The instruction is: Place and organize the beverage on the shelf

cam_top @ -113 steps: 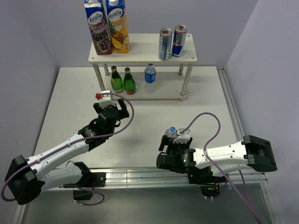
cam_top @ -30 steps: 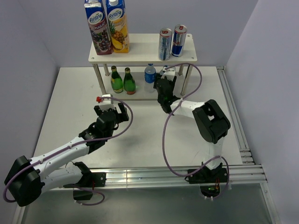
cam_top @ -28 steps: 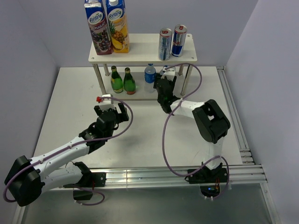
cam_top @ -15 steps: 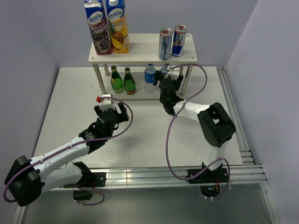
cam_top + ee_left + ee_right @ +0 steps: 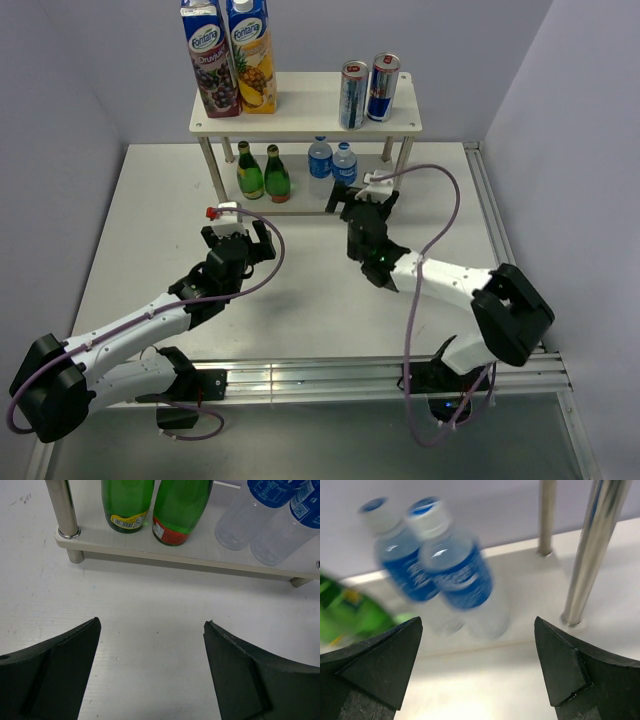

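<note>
The white two-tier shelf [image 5: 305, 112] stands at the back. Its top board carries two juice cartons [image 5: 212, 60] and two cans [image 5: 354, 95]. On its lower board [image 5: 200, 562] stand two green bottles [image 5: 262, 173] and two water bottles [image 5: 332, 161], side by side and upright. My right gripper [image 5: 358, 207] hovers just in front of the lower tier, open and empty; in its wrist view the nearer water bottle [image 5: 456, 575] stands beyond the gripper [image 5: 478, 620]. My left gripper [image 5: 238, 236] is open and empty over the table, facing the green bottles [image 5: 150, 502].
A shelf post [image 5: 590, 550] rises just right of the water bottles. Purple cables loop from both arms [image 5: 430, 190]. A metal rail [image 5: 330, 375] runs along the table's near edge, and grey walls close in the sides.
My right gripper has opened, left the water bottle on the lower tier beside the first one, and drawn back from the shelf. The left arm has not moved.
</note>
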Controlling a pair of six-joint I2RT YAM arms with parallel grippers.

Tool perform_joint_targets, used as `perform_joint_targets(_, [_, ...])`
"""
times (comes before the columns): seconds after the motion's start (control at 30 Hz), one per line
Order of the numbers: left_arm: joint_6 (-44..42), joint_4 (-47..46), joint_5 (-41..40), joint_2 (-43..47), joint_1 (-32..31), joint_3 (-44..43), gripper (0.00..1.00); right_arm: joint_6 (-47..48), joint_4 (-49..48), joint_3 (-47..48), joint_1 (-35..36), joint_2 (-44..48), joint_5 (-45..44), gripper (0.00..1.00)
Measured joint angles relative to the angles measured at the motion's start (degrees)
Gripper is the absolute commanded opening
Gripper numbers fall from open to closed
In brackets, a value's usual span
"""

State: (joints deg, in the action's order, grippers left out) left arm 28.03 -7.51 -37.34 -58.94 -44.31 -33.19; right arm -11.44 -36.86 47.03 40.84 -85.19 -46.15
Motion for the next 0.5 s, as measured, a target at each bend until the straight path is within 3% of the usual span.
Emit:
perform_joint_targets(0.27, [0.0,0.1,0.0,1.0,0.0,0.0,0.9,-2.9,10.4,-3.3,16.2,11.8,-6.4,0.99])
perform_joint_targets(0.4, [0.3,1.2,0.0,2.0,0.0,-0.2,0.88,-6.7,22.0,-3.8,23.0,21.9,-8.7,0.99])
perform_joint_targets(0.5, [2.9,7.1,0.0,2.1,0.0,-3.0,0.86,-9.7,35.4,0.8,25.7,28.6,-8.3,1.0])
